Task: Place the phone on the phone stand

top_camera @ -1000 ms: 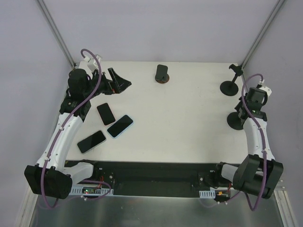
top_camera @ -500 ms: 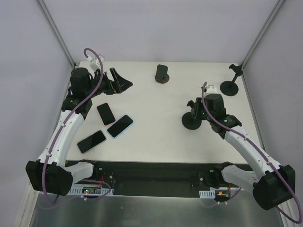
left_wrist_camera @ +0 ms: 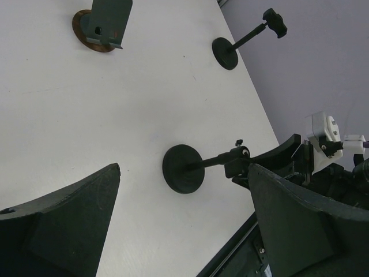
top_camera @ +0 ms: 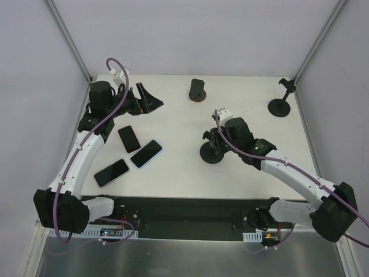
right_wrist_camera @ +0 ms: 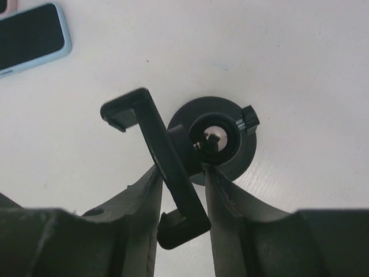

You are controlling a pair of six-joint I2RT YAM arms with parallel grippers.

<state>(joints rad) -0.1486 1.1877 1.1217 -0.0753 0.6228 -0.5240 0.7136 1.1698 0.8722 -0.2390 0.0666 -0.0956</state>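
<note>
Your right hand [right_wrist_camera: 183, 190] is closed on the cradle bar of the black phone stand [right_wrist_camera: 222, 141], whose round base is at the middle of the table [top_camera: 173, 124]; your left hand [top_camera: 148, 99] hangs wide open and empty over the far left. Three phones [top_camera: 129, 139] lie flat on the near left, well apart from the stand. They are likely stiff, slick and thin, so take one across its long edges. Which phone is meant, and whether the base sits flat, you can't tell.

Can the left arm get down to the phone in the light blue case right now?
Probably yes: the left pincer is open and empty, and the flat phone in the light blue case lies uncovered on the table, with nothing between them.
</note>
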